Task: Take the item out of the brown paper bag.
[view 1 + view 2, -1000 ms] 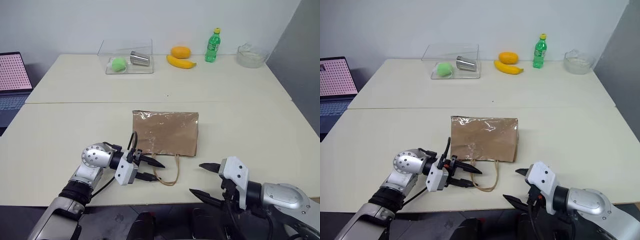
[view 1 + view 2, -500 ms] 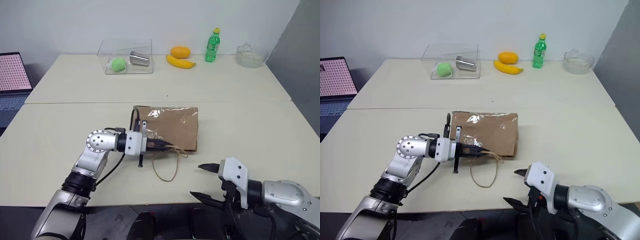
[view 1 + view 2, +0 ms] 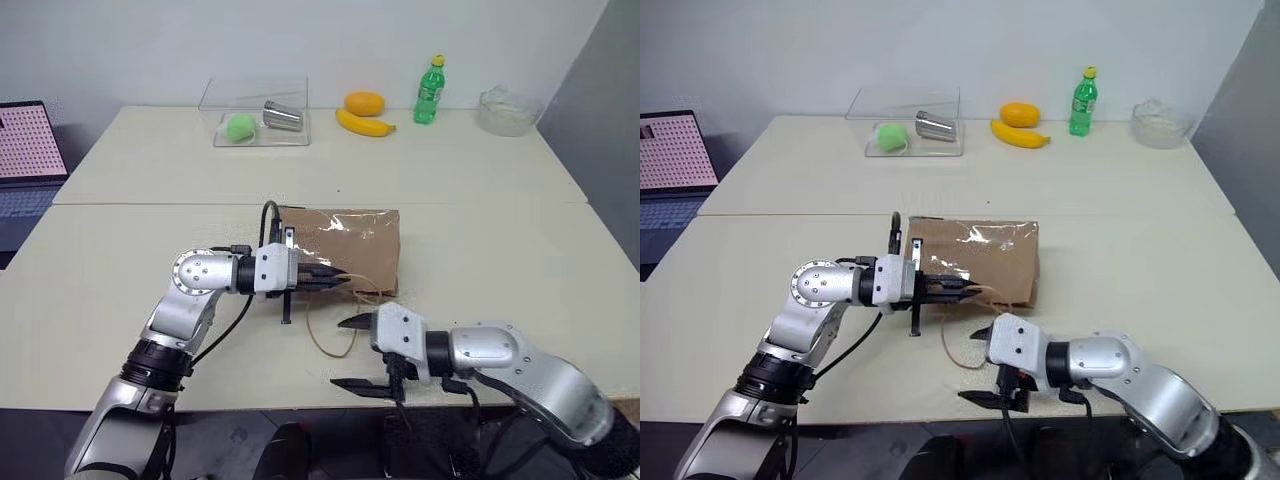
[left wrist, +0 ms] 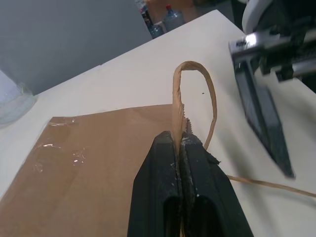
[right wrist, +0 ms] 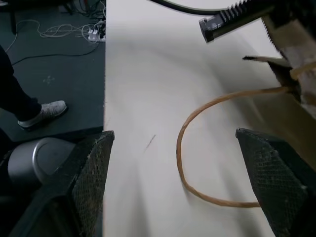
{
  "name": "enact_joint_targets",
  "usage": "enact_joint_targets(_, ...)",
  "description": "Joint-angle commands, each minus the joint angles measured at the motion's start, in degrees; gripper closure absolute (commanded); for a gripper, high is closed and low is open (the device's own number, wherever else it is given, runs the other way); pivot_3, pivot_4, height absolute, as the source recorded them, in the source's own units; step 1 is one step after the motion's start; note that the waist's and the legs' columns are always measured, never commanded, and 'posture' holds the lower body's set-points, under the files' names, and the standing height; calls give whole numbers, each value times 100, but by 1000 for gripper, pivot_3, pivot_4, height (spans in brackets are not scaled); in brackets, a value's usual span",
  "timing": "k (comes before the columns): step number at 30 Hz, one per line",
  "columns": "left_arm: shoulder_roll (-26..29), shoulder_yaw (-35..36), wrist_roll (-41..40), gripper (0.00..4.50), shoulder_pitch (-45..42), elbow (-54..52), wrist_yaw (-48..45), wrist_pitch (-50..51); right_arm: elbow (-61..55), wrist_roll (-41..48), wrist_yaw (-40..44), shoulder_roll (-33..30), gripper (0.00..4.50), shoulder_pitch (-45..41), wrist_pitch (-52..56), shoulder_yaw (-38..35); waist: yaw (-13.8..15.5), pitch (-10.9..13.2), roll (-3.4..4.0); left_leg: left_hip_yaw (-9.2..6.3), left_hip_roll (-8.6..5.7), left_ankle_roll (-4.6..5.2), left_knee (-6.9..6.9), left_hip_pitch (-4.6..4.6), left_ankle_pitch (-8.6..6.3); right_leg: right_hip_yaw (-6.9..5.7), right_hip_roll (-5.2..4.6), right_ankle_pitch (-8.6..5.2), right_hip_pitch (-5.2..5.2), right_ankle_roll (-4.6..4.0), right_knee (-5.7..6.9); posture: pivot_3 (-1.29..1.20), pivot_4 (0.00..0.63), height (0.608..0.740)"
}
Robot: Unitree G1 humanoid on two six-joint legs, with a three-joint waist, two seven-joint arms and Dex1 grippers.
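Fingers of the left gripper [image 4: 180,140] are clamped on one handle of the brown paper bag [image 3: 350,250]; right gripper [image 3: 352,352] is held spread wide near the loose handle loop [image 5: 207,148]. Mouth lifted, nothing extracted yet. Item presumably inside the bag, hidden. Clear bin [image 3: 255,120] holds a green ball and metal cup.

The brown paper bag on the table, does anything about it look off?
The brown kraft paper bag lies flat on its side, not upright. The left tool is shut on one thin tan loop handle; the other handle trails loose over the table.
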Motion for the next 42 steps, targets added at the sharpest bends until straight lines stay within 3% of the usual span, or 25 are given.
enact_joint_targets(1, 36, 138, -59, 4464, -50, -240, -37, 22, 329, -228, 9, 361, 331, -128, -177, 209, -1, 0, 0, 0, 0, 0, 0, 0, 0, 0, 0, 0, 0, 0, 1, 0, 150, 740)
enact_joint_targets(3, 41, 151, -56, 4464, -47, -247, -44, 18, 587, -392, 2, 532, 331, -137, -246, 290, -2, 0, 0, -1, 1, 0, -3, 1, 0, -1, 1, 0, -1, -1, 1, 0, 150, 740)
enact_joint_targets(6, 48, 170, -57, 4500, -43, -259, -44, 18, 823, -497, -29, 754, 971, -39, -265, 290, -2, 0, 1, 0, 0, 0, -3, 1, 0, 0, 1, 0, -2, -1, 2, 0, 150, 740)
enact_joint_targets(16, -26, 285, -72, 4500, -210, -228, 118, 225, 1193, -997, -17, 813, 4488, 161, -390, 321, -2, 0, 1, -1, 0, 0, -3, 2, 0, 0, 1, 0, -2, -1, 4, 0, 150, 740)
enact_joint_targets(28, -292, 757, -587, 4500, -1707, -107, 915, 2491, 1487, -1578, 145, 588, 4488, 335, -588, 401, -9, 1, -1, -3, -3, 0, 0, 1, 0, -2, 0, -6, 0, 11, 5, 0, 150, 740)
enact_joint_targets(42, -553, 1064, -391, 4500, -2923, 1290, 1028, 2369, 1624, -1943, 471, 456, 4488, 296, -636, 456, -5, 1, -2, -4, -5, -2, 0, 3, 0, -3, -2, -14, 1, 25, 7, 0, 150, 740)
